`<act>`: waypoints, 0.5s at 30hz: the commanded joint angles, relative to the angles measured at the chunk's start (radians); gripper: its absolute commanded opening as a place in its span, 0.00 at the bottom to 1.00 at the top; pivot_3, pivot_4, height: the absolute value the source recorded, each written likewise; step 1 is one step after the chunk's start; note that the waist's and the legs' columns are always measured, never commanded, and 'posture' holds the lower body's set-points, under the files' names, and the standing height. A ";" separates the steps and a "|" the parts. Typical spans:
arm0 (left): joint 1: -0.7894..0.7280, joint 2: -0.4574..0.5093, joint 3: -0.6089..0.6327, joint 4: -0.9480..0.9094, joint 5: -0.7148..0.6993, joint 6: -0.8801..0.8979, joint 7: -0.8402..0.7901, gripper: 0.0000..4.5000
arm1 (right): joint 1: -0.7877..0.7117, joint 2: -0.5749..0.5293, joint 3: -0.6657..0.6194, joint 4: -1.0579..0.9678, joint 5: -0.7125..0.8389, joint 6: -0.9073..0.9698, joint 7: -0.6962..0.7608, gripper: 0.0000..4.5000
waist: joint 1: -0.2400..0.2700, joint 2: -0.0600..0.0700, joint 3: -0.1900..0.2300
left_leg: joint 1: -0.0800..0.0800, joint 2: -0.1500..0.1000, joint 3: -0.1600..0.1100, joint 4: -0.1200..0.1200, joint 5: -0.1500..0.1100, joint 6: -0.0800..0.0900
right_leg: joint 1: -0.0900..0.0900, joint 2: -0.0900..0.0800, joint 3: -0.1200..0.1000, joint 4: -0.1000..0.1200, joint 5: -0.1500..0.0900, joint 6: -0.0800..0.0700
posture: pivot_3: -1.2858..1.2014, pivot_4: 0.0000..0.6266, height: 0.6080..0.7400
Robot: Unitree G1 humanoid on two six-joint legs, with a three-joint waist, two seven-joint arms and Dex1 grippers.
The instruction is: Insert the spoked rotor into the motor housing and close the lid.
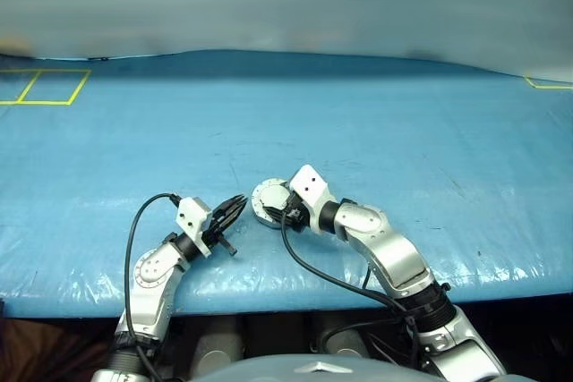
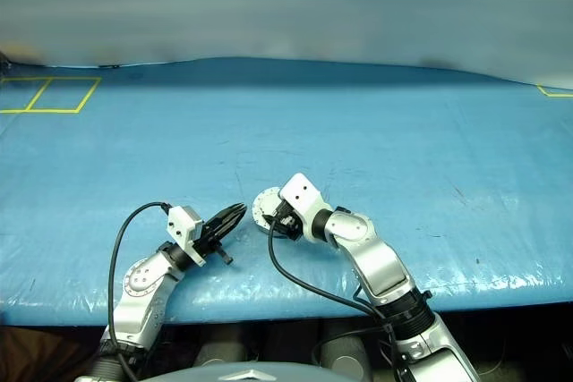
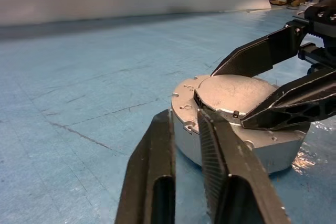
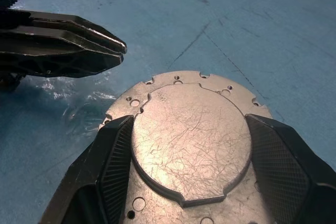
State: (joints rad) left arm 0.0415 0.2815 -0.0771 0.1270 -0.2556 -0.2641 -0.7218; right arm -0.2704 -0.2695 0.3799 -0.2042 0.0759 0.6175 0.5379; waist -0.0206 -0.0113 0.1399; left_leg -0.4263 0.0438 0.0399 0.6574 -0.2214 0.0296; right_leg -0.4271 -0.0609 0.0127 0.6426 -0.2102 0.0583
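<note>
The motor housing [image 3: 273,153] is a silvery round puck on the blue mat near the front edge, also seen from the head camera [image 1: 266,200]. The lid [image 4: 189,140] lies closed over it, showing a scratched silver back with a raised round centre. The spoked rotor is hidden. My right gripper [image 4: 189,121] reaches in from the right, one finger [image 4: 113,161] on each side of that raised centre, pads against it. My left gripper [image 3: 184,116] is shut with nothing in it, its tips just short of the housing's left rim; the right wrist view shows the left gripper [image 4: 123,51] beside the plate.
A blue plastic-covered mat [image 1: 358,131] spans the table, and its front edge [image 1: 286,288] runs just below both arms. Yellow tape squares [image 1: 40,87] mark the far left corner and more tape [image 1: 546,84] the far right. Black cables [image 1: 313,266] hang from both wrists.
</note>
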 commanded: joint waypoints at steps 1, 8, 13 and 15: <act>-0.018 0.010 -0.025 -0.014 0.044 -0.003 0.000 0.01 | 0.018 -0.021 0.014 0.055 -0.032 0.035 -0.014 0.67 | 0.000 0.000 0.000 | 0.000 0.000 0.000 0.000 0.000 0.000 | 0.000 0.000 0.000 0.000 0.000 0.000 | 0.52 0.24 1.00; -0.040 0.017 -0.062 0.001 0.122 0.040 0.026 0.01 | 0.019 -0.023 0.012 0.051 -0.031 0.036 -0.016 0.67 | 0.001 0.000 0.000 | 0.000 0.000 0.000 0.000 0.000 0.000 | 0.000 0.000 0.000 0.000 0.000 0.000 | 0.52 0.24 1.00; -0.028 0.037 -0.093 -0.009 0.162 0.088 0.030 0.01 | 0.022 -0.020 0.008 0.044 -0.029 0.039 -0.018 0.67 | 0.004 0.000 -0.003 | 0.001 0.000 0.000 0.000 0.000 -0.001 | 0.001 -0.001 0.000 0.000 0.000 0.000 | 0.52 0.24 1.00; -0.025 0.038 -0.097 -0.009 0.168 0.086 0.037 0.01 | 0.026 -0.016 -0.001 0.041 -0.023 0.036 -0.019 0.67 | 0.004 0.000 -0.004 | 0.001 0.000 0.000 0.000 -0.001 -0.001 | 0.001 -0.002 0.000 -0.001 0.000 0.000 | 0.52 0.24 1.00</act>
State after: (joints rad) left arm -0.0003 0.3145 -0.1492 0.1043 -0.1208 -0.2034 -0.6888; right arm -0.2677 -0.2756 0.3817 -0.2051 0.0669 0.6171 0.5331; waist -0.0167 -0.0114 0.1363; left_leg -0.4252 0.0438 0.0402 0.6573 -0.2221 0.0284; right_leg -0.4264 -0.0631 0.0120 0.6418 -0.2103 0.0585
